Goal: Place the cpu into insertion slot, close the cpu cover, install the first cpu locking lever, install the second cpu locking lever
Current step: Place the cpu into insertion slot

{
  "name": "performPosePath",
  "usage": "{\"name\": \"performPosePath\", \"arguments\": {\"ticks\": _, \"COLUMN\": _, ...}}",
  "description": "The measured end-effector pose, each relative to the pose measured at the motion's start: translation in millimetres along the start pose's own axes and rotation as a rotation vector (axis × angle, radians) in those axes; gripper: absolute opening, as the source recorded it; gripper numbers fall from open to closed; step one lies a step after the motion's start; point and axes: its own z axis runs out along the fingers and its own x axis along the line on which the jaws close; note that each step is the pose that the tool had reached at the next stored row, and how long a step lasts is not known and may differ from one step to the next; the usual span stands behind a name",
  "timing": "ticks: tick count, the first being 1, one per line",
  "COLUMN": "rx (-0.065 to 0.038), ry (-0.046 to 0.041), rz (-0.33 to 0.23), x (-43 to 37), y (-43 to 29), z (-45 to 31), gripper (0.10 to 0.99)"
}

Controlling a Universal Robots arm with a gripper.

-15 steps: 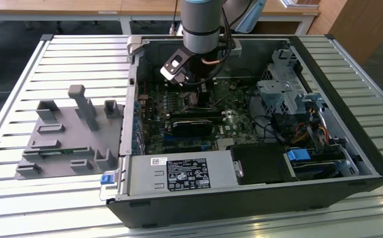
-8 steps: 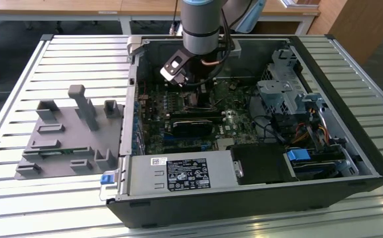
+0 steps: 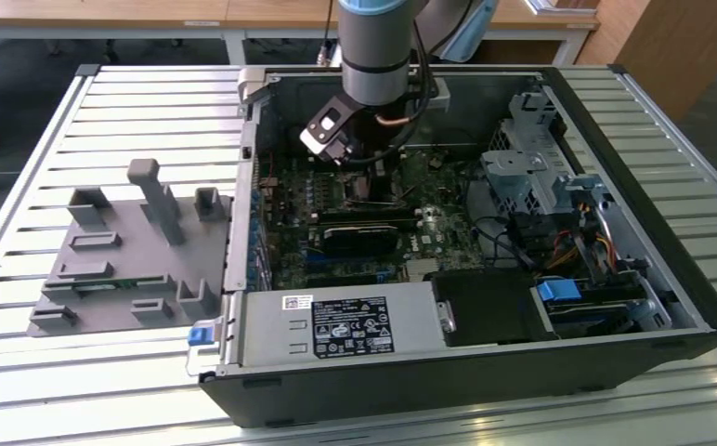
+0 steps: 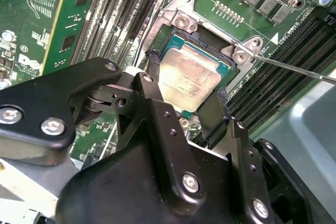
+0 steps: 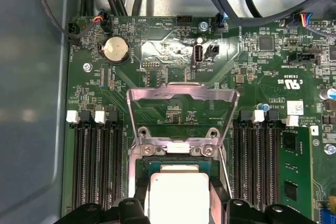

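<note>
The cpu [image 4: 190, 77], a pale silver square chip, lies level in or just over the insertion slot [image 4: 182, 44], whose dark rim shows along the chip's far edge. My gripper [image 4: 185, 83] is shut on the chip, one black finger [image 4: 152, 80] against each of two opposite sides. In the first wrist view the cpu [image 5: 178, 198] sits between the fingers [image 5: 139, 203], and the cpu cover [image 5: 182, 94] stands swung open behind the slot [image 5: 173, 167]. A thin locking lever [image 4: 294, 68] juts out beside the socket. In the exterior view the gripper [image 3: 377, 190] reaches down inside the case.
The open computer case [image 3: 693, 307] lies on a slatted table. Memory slots [image 5: 94, 166] flank the socket on both sides. A grey power-supply box [image 3: 333, 325] and a black module [image 3: 358, 237] sit nearby. A grey fixture [image 3: 123, 251] stands at the exterior view's left.
</note>
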Motion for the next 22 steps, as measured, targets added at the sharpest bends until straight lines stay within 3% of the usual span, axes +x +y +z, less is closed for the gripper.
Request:
{"name": "performPosePath", "arguments": {"ticks": 13, "rx": 0.0, "ry": 0.0, "rz": 0.001, "x": 0.4, "y": -0.2, "z": 2.9, "gripper": 0.549}}
{"name": "performPosePath", "arguments": {"ticks": 14, "rx": 0.0, "ry": 0.0, "rz": 0.001, "x": 0.4, "y": -0.2, "z": 2.9, "gripper": 0.612}}
{"name": "performPosePath", "arguments": {"ticks": 16, "rx": 0.0, "ry": -0.0002, "rz": 0.001, "x": 0.4, "y": -0.2, "z": 2.7, "gripper": 0.612}}
{"name": "performPosePath", "arguments": {"ticks": 22, "rx": 0.001, "ry": 0.0, "rz": 0.001, "x": 0.5, "y": 0.7, "z": -9.3, "gripper": 0.612}}
